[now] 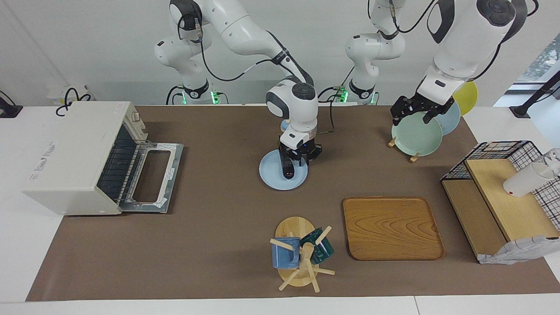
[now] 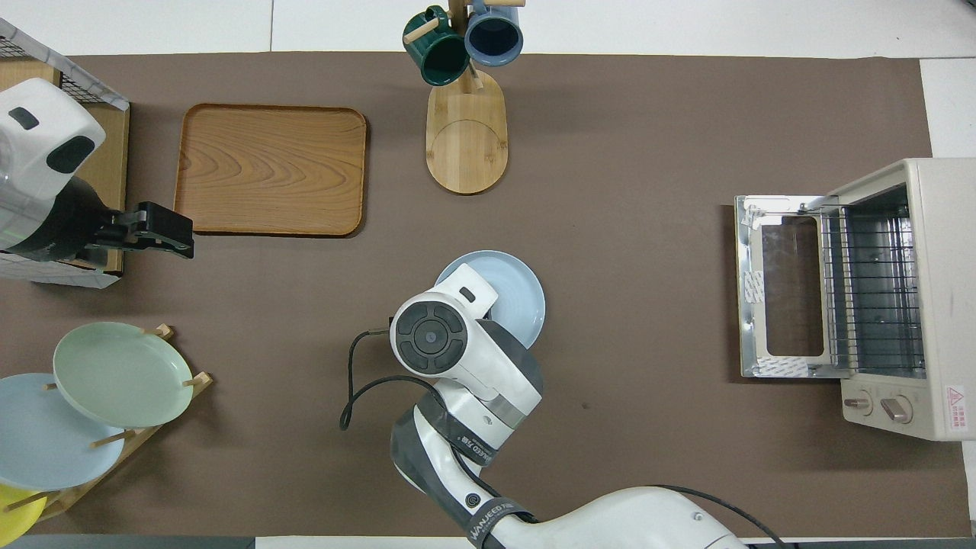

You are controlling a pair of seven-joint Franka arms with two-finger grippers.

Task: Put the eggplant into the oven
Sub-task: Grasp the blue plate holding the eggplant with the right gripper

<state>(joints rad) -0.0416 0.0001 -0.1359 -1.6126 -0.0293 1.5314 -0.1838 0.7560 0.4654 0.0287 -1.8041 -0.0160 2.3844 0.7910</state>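
Observation:
The dark purple eggplant (image 1: 287, 168) lies on a light blue plate (image 1: 272, 176) at the table's middle. My right gripper (image 1: 299, 158) is down over the plate at the end of the eggplant that lies nearer to the robots. In the overhead view the right arm's hand covers the eggplant, and only part of the plate (image 2: 524, 299) shows. The cream-white oven (image 1: 72, 151) stands at the right arm's end of the table, its glass door (image 1: 154, 176) folded down flat and its wire rack (image 2: 869, 293) showing. My left gripper (image 1: 415, 116) waits open in the air between the plate rack and the wooden tray.
A wooden rack holds a green plate (image 1: 415, 135), a blue one and a yellow one. A wooden tray (image 1: 391, 227) and a mug tree (image 1: 302, 253) with two mugs lie farther from the robots. A black wire basket (image 1: 503, 197) with wooden shelves stands at the left arm's end.

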